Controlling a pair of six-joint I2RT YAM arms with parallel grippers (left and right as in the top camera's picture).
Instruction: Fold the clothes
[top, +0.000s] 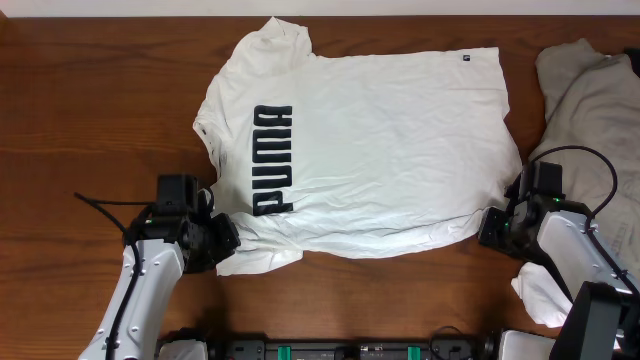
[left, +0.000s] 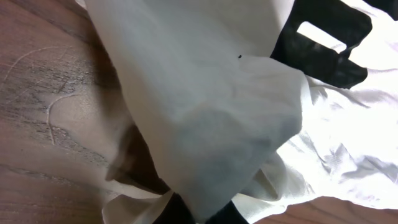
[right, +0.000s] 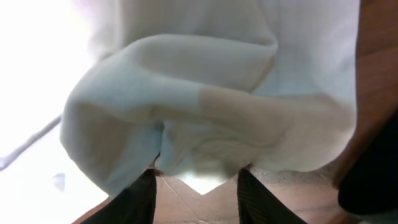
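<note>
White T-shirt lies spread face up on the wood table, turned sideways; dark block-letter logo runs across its left part; small dark hem tag is at the far right corner; so collar end to my left, hem to my right. Far sleeve points away from me; near sleeve is at the near-left edge, a bit crumpled; body mostly flat with light wrinkles, near edge rumpled.

My left gripper sits at the near sleeve; jaws together, clamped on T-shirt fabric. The left wrist view shows white cloth rising off the dark fingertips and draping across the frame; part of the logo shows top right, bare wood to the left.

My right gripper is at the near hem corner, on the right edge of the T-shirt. The right wrist view shows my two dark fingers standing apart with wood visible in the gap; a bunched fold of white fabric sits just ahead of the tips; jaws are apart, not closed on the cloth; cannot tell whether the tips touch the fold.

Beige-grey garment lies at the far right of the table, apart from the T-shirt; a small white cloth lies near-right, beside my right arm.
</note>
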